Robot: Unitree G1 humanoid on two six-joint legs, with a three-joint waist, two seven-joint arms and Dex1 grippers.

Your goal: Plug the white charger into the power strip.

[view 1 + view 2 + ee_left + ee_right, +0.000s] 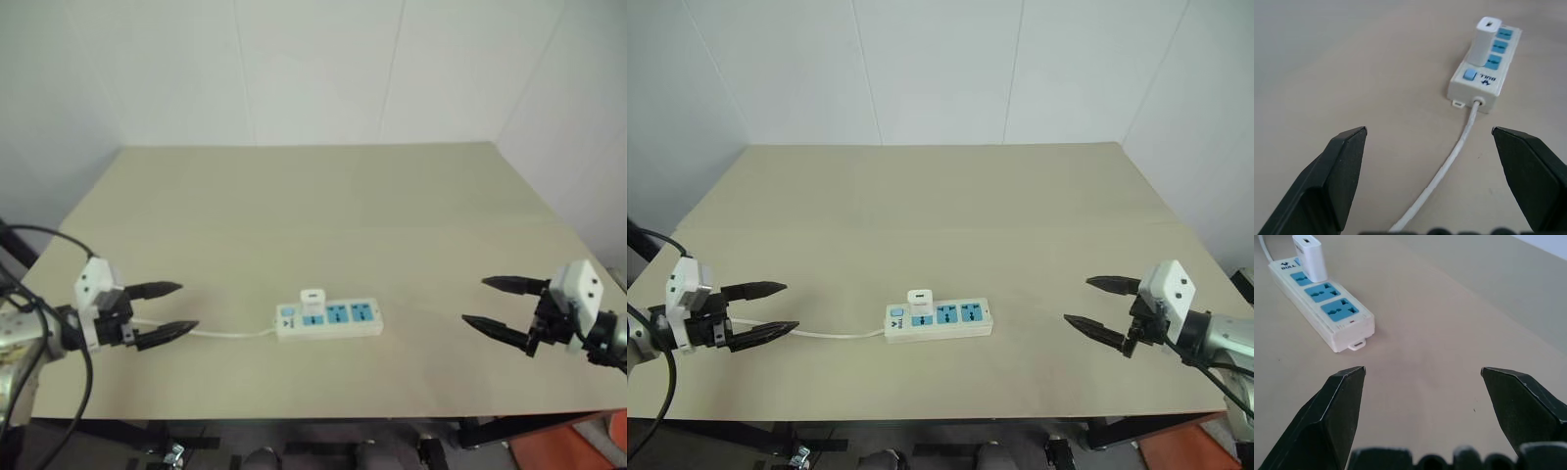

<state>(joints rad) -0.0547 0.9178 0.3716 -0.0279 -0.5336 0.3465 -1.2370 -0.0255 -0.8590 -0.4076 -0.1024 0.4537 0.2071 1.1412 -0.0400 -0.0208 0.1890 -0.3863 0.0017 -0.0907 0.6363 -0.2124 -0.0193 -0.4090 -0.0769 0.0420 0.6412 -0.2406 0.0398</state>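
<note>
White wall panels rise behind a pale beige tabletop (323, 206). Near its front edge, about midway between my arms, lies the power strip (329, 319), long side running left to right, with its thin white cord (230, 333) trailing toward my left. The white charger (313, 300) stands upright in the blue socket nearest the switch end, seated on the strip; the other two sockets are bare. My left gripper (165, 311) hangs over the tabletop's left side, fingers spread wide with nothing between them, pointing toward the strip and just above the cord. My right gripper (498, 305) is well apart on the right side, also wide and empty, pointing back toward the strip.
</note>
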